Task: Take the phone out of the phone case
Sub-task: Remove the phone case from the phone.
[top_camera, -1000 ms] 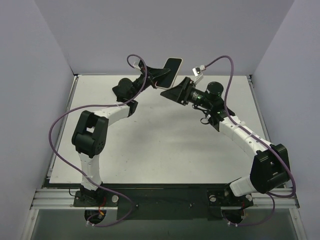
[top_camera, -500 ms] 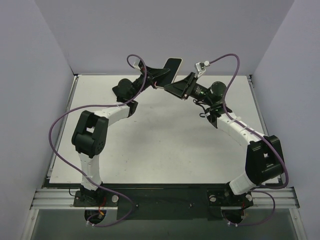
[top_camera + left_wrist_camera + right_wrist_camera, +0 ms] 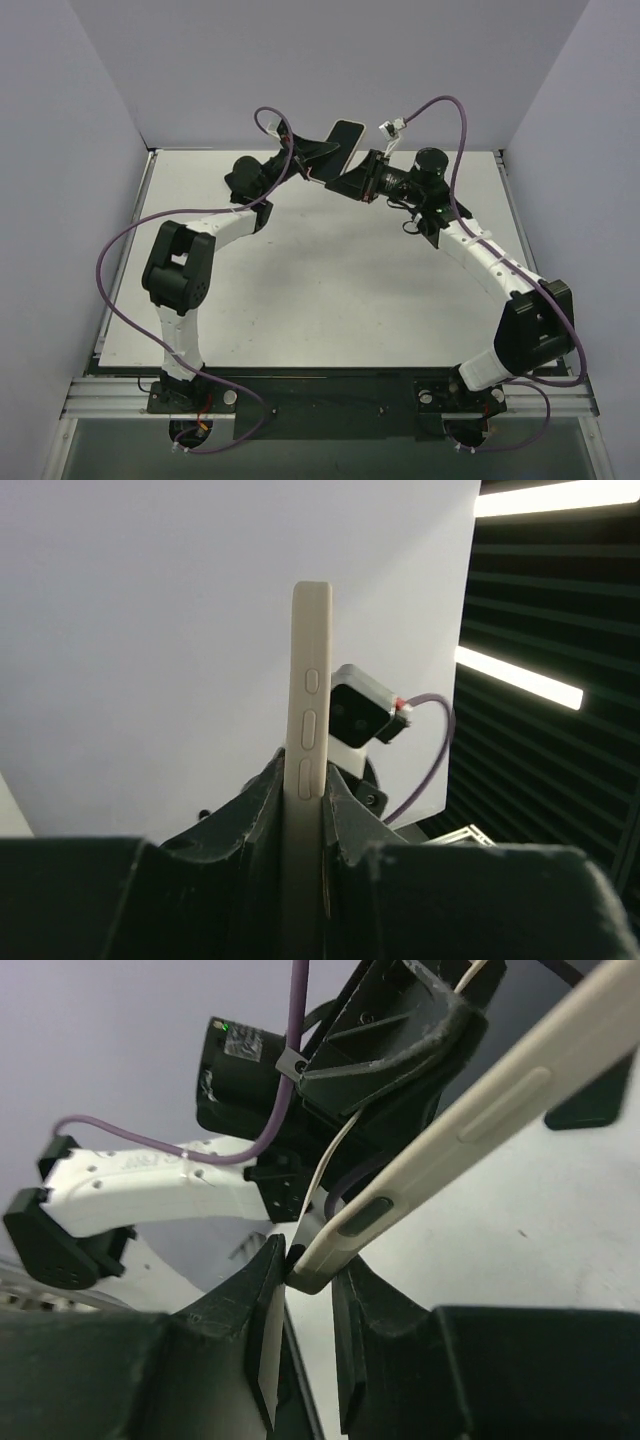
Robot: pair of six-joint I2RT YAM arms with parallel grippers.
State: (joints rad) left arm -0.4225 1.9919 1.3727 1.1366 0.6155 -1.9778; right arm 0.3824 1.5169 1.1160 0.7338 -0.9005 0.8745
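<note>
A phone (image 3: 345, 135) with a dark screen sits in a cream phone case (image 3: 308, 700) and is held in the air over the table's far edge. My left gripper (image 3: 318, 160) is shut on the case's lower part, and in the left wrist view its fingers (image 3: 303, 785) press both faces of the case, which stands edge-on with its side buttons showing. My right gripper (image 3: 347, 180) comes in from the right. In the right wrist view this gripper (image 3: 312, 1270) pinches one corner of the case (image 3: 470, 1130).
The white table (image 3: 330, 290) lies below both arms, with grey enclosure walls (image 3: 80, 120) on the left, back and right. Purple cables (image 3: 440, 105) loop above each wrist. A black base rail (image 3: 330, 400) runs along the near edge.
My right gripper has closed its jaws on the case's corner. The left gripper has kept its hold and barely moved.
</note>
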